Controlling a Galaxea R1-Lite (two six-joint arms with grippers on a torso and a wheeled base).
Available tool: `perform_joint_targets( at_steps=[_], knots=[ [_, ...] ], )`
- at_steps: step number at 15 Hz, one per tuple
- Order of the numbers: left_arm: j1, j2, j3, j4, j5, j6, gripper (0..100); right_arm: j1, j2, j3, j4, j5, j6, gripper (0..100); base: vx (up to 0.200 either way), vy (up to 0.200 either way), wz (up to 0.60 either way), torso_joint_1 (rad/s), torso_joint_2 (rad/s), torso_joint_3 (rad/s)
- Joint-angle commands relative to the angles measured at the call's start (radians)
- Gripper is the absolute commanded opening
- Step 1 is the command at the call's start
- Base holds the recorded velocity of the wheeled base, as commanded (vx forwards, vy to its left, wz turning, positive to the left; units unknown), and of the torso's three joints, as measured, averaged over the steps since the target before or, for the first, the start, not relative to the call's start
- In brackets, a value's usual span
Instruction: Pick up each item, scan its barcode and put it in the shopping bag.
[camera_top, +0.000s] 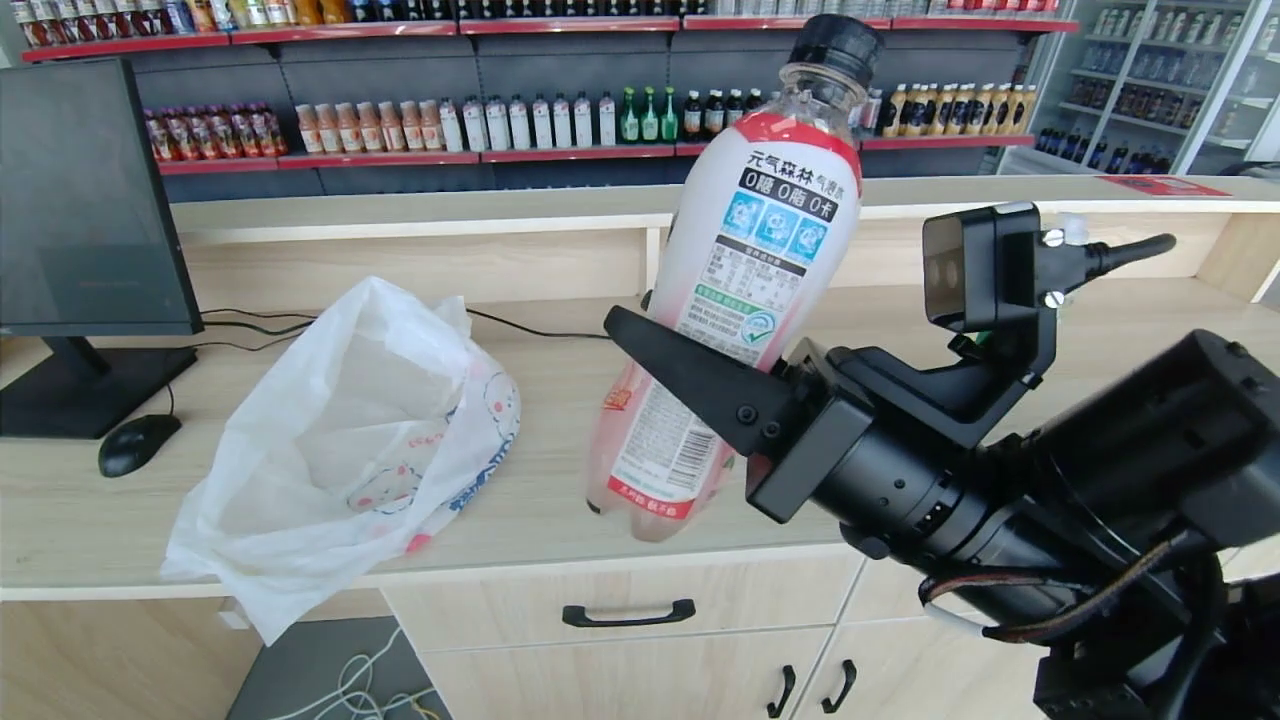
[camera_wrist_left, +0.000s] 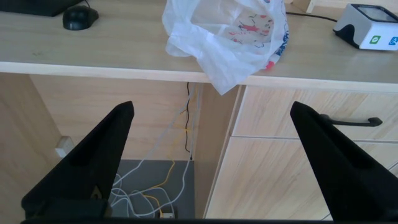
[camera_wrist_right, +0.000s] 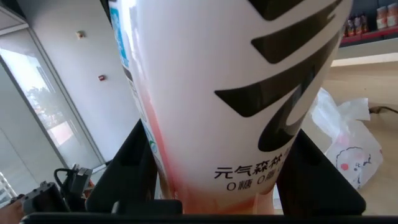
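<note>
A pink-and-white drink bottle (camera_top: 727, 290) with a black cap is held up above the counter, tilted, barcode facing me. My right gripper (camera_top: 700, 375) is shut on the bottle (camera_wrist_right: 211, 93) around its middle. The white plastic shopping bag (camera_top: 350, 440) lies open on the counter to the left of the bottle, part of it hanging over the front edge. My left gripper (camera_wrist_left: 211, 155) is open with nothing between its fingers, low in front of the counter below the bag (camera_wrist_left: 227, 34). A white scanner (camera_wrist_left: 367, 25) stands on the counter to the right of the bag.
A dark monitor (camera_top: 85, 200) and a black mouse (camera_top: 138, 443) sit at the counter's left. Cables (camera_top: 250, 325) run along the counter's back. Drawers with black handles (camera_top: 628, 613) are below the counter. Shelves of bottles (camera_top: 560, 115) stand behind.
</note>
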Motion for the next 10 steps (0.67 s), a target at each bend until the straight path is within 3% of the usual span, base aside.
perform_joint_targets(
  at_steps=[1,10],
  knots=[
    [0.000,0.001,0.000,0.000,0.000,0.000,100,0.025,-0.021,0.004,-0.001,-0.011,-0.009,0,0.000,0.000,0.00,0.000,0.00,0.000],
    [0.000,0.001,0.000,0.000,0.000,0.000,100,0.071,-0.095,0.036,-0.001,-0.016,-0.009,0,0.000,0.000,0.00,0.000,0.00,0.000]
  ],
)
